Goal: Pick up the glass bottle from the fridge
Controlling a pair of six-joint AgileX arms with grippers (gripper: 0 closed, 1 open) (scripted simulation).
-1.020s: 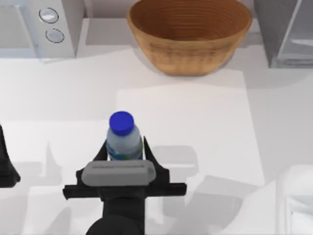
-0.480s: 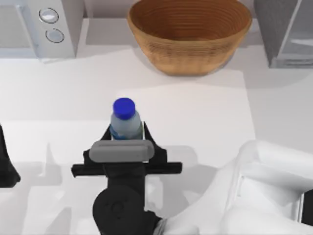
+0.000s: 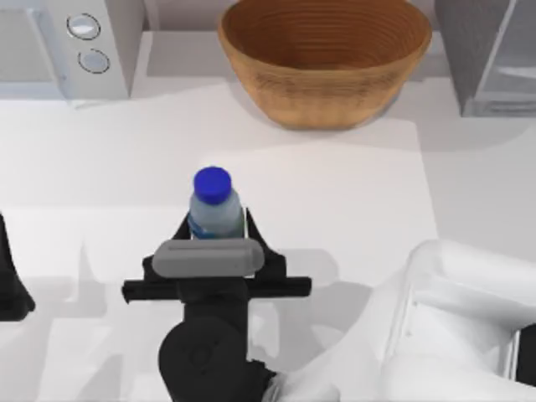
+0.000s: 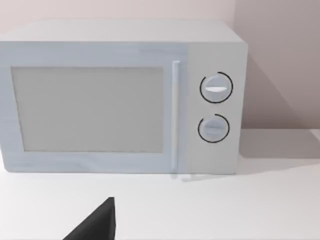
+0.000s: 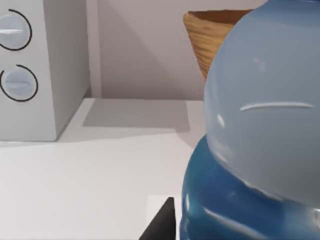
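Right arm moved; right claw (image 3: 216, 239) holds glass bottle (image 3: 214, 208)

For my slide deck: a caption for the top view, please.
Right gripper grips the small pale-blue glass bottle with its bright blue cap, upright before the woven bowl.

Glass bottle (image 3: 214, 211) farther up-table, raised

this was a rendered kitchen counter. a white microwave (image 4: 122, 97) with two round dials stood at the back left of the white table (image 3: 100, 159), a woven bowl (image 3: 325, 57) sat at the back centre, and a grey fridge (image 3: 490, 54) occupied the back right corner.
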